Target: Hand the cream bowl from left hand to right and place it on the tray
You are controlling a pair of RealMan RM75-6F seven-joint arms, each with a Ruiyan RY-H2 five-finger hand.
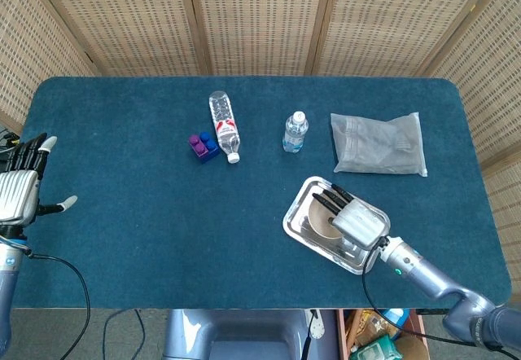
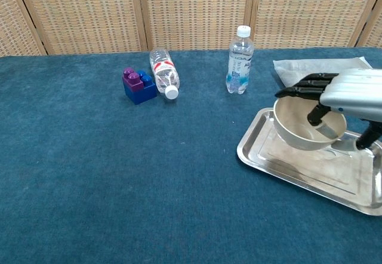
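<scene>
The cream bowl (image 2: 308,128) hangs tilted over the tray (image 2: 280,167), not yet set down as far as the chest view shows. The right hand (image 2: 352,97) holds it by the rim — dark fingers (image 2: 305,88) hooked inside, thumb outside — a grip that should let the bowl be lowered flat and the fingers drawn out. The left hand (image 1: 20,193) waits at the left table edge, fingers spread and holding nothing, well clear of the work. Beyond the tray stand an upright water bottle (image 2: 239,61), a lying bottle (image 2: 163,71), toy blocks (image 2: 137,85) and a plastic bag (image 1: 379,143) — none in the way.
</scene>
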